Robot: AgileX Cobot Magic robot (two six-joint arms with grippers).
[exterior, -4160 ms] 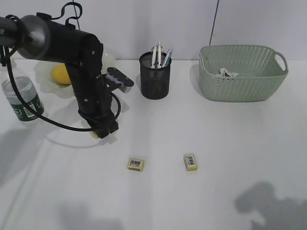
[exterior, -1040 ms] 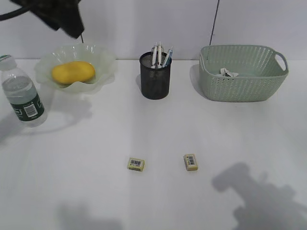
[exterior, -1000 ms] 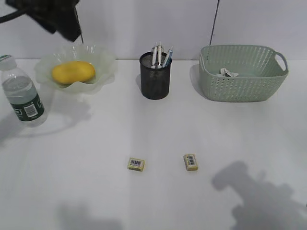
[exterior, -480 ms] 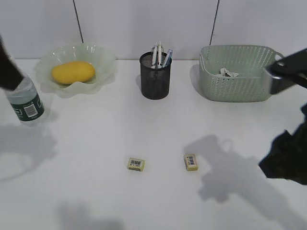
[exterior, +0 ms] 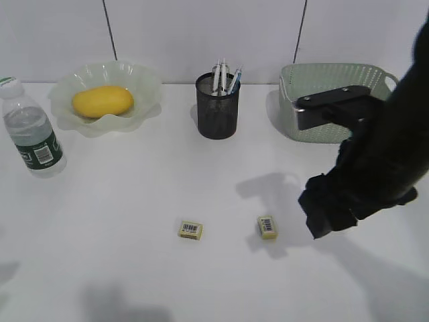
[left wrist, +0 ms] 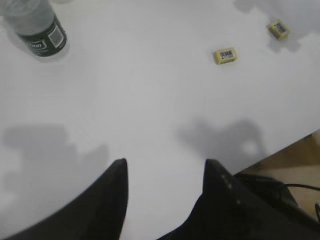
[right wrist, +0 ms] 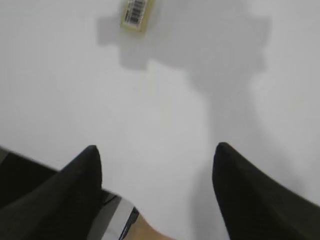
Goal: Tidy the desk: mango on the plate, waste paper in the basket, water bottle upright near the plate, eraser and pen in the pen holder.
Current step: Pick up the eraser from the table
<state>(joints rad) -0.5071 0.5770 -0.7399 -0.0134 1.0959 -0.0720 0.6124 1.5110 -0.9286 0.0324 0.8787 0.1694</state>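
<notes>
The mango (exterior: pixel 102 100) lies on the plate (exterior: pixel 145 82) at the back left of the desk (exterior: pixel 127 188). The water bottle (exterior: pixel 30 131) stands upright left of the plate; it also shows in the left wrist view (left wrist: pixel 37 27). The pen holder (exterior: pixel 217 111) holds several pens (exterior: pixel 223 74). The basket (exterior: pixel 332 74) is partly behind my right arm, and the waste paper is hidden. Two yellow erasers (exterior: pixel 190 230) (exterior: pixel 267 227) lie on the desk. My right gripper (exterior: pixel 322 215) (right wrist: pixel 156 150) is open and empty, right of the right eraser (right wrist: pixel 136 12). My left gripper (left wrist: pixel 165 165) is open and empty above the front of the desk.
The left wrist view shows both erasers (left wrist: pixel 225 55) (left wrist: pixel 278 28) and the desk's front edge (left wrist: pixel 280 147). The right wrist view shows the desk's edge (right wrist: pixel 115 200) near my left finger. My right arm (exterior: pixel 375 161) hangs over the right side of the desk.
My left arm has drawn back out of the exterior view on the left. My right arm has swung in from the right, towards the right eraser.
</notes>
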